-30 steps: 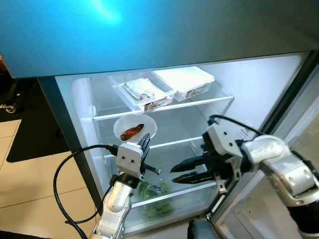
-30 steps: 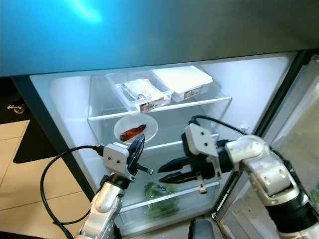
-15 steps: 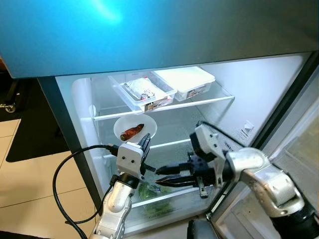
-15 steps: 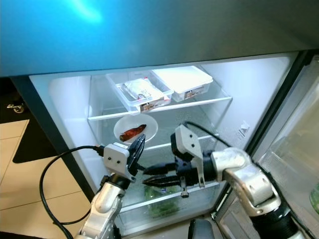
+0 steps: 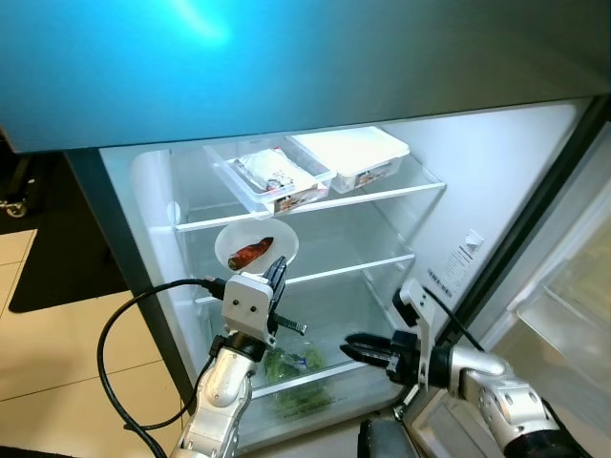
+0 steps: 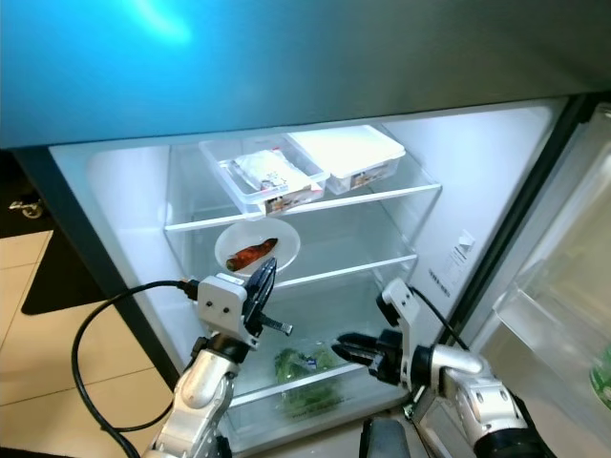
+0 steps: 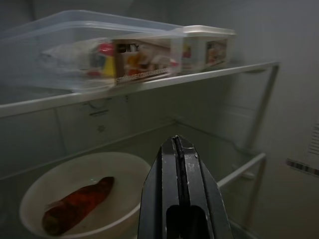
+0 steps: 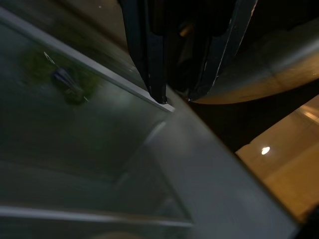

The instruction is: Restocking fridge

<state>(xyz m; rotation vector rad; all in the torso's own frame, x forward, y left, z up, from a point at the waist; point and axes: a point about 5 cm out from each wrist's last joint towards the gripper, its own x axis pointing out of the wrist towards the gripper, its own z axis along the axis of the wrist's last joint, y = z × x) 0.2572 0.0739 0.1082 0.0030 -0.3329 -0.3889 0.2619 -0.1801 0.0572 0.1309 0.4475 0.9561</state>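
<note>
The fridge stands open before me. A white bowl (image 5: 229, 240) holding a reddish-brown piece of food (image 5: 252, 253) sits on the middle shelf. My left gripper (image 5: 279, 263) is raised just in front of that bowl, shut and empty; its closed fingers (image 7: 175, 164) point past the bowl's rim (image 7: 124, 164). My right gripper (image 5: 349, 344) is low at the front of the bottom shelf, open with nothing between its fingers (image 8: 149, 59). A bag of green vegetables (image 5: 291, 367) lies in the drawer below the left arm.
Two clear boxes sit on the top shelf: one with packaged food (image 5: 275, 176), one with a white lid (image 5: 351, 153). The glass shelf edge (image 8: 114, 74) runs just under the right fingertips. The open fridge door (image 5: 563, 315) stands at the right, and a black cable (image 5: 124, 324) loops at the left.
My right arm has pulled back, down and to the right, from the middle of the fridge to the bottom shelf front. The left arm has stayed put.
</note>
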